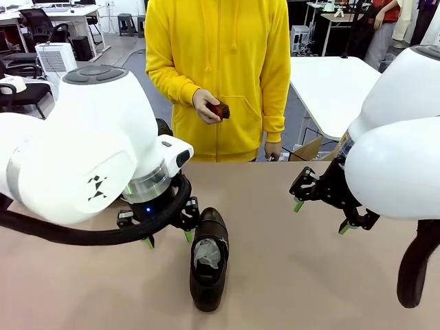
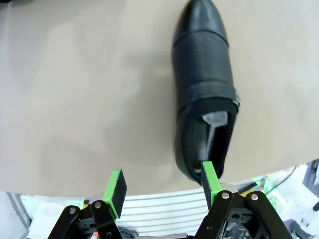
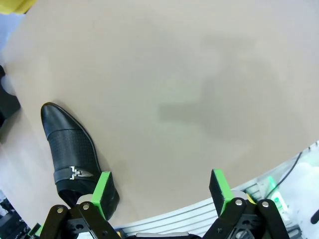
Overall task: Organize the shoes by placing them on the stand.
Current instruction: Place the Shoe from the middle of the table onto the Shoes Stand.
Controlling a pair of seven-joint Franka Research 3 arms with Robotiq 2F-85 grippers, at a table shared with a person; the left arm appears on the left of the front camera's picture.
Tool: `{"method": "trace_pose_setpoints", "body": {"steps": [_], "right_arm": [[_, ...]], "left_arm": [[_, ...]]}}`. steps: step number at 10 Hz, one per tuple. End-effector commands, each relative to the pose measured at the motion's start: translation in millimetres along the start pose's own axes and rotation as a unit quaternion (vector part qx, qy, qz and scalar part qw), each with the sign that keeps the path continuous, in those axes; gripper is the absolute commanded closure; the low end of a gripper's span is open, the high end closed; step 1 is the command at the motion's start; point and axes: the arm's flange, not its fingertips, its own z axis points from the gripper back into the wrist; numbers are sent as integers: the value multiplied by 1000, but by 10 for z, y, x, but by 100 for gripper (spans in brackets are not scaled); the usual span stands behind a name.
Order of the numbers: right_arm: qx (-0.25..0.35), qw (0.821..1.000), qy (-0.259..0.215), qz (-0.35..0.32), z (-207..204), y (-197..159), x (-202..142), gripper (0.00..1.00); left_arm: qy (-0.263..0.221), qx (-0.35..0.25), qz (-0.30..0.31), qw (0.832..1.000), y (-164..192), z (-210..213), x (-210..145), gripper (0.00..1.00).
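Landmark: shoe (image 1: 209, 259), black and glossy, lying flat on the tan desk (image 1: 289, 275) near its near edge, toe toward the person, white paper in its opening
Shoe detail: perforated upper and a strap with a small metal buckle, seen in the right wrist view (image 3: 75, 157); in the left wrist view (image 2: 204, 89) its heel end is nearest the camera
Left gripper (image 1: 168, 237): just left of the shoe, pointing down at the desk; jaws apart with nothing between them
Left fingers: in the left wrist view one green pad (image 2: 210, 178) overlaps the shoe's heel; whether it touches cannot be told; the other pad (image 2: 115, 186) is over bare desk, away from the shoe
Right gripper (image 1: 320, 216): right of the shoe and well apart from it, above bare desk; jaws wide apart and empty
Right fingers: in the right wrist view the green pads (image 3: 102, 191) frame bare desk, with the shoe off to one side
Desk: bare surface beyond the shoe, up to the far edge
Person (image 1: 220, 75): standing beyond the shoe at the far edge, in a yellow hooded top
Hand (image 1: 205, 106): raised at the waist, holding a small reddish-brown brush (image 1: 220, 110)
Other hand (image 1: 273, 150): hanging by the far edge of the desk
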Motion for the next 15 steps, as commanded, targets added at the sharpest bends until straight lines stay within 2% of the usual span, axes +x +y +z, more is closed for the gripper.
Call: {"method": "trace_pose_setpoints", "body": {"steps": [1, 3, 5, 7, 12, 14, 15], "right_arm": [[10, 1000, 4, 8, 13, 18, 56, 0], [10, 1000, 4, 8, 13, 18, 56, 0], [10, 1000, 4, 8, 13, 18, 56, 0], [10, 1000, 4, 8, 13, 18, 56, 0], [10, 1000, 4, 8, 13, 18, 56, 0], [10, 1000, 4, 8, 13, 18, 56, 0], [10, 1000, 4, 8, 13, 18, 56, 0]], "left_arm": [[20, -29, -29, 999, 99, -110, -143, 22], [22, -30, -29, 999, 107, -382, -248, 22], [20, -35, -19, 999, 74, -559, -222, 22], [5, -33, -34, 999, -2, -681, -193, 22], [-24, 20, -27, 999, -97, -883, -13, 22], [-15, 27, -26, 999, -117, -946, 52, 22], [5, 30, -20, 999, -125, -959, 73, 22]]}}
